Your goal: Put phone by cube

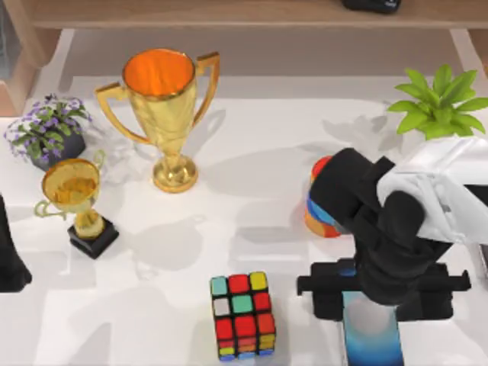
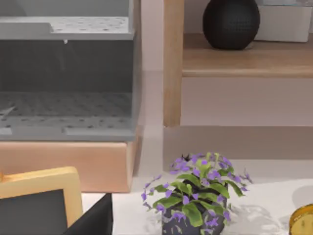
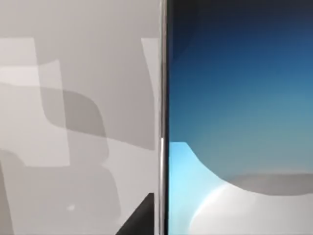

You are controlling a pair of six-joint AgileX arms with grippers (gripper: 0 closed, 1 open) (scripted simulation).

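I am finding no readable text, label, brand, number or sign anywhere: the phone is showing a plain blue-to-white screen, and the cube is carrying only blank coloured stickers.

The table holds two gold trophies, two potted plants, one cube, one phone and one orange-and-blue cylinder.

Phone: flat, blue-to-white screen up, at five o'clock on the table. Cube: multicoloured stickers, black frame, upright, at its nine o'clock, apart.
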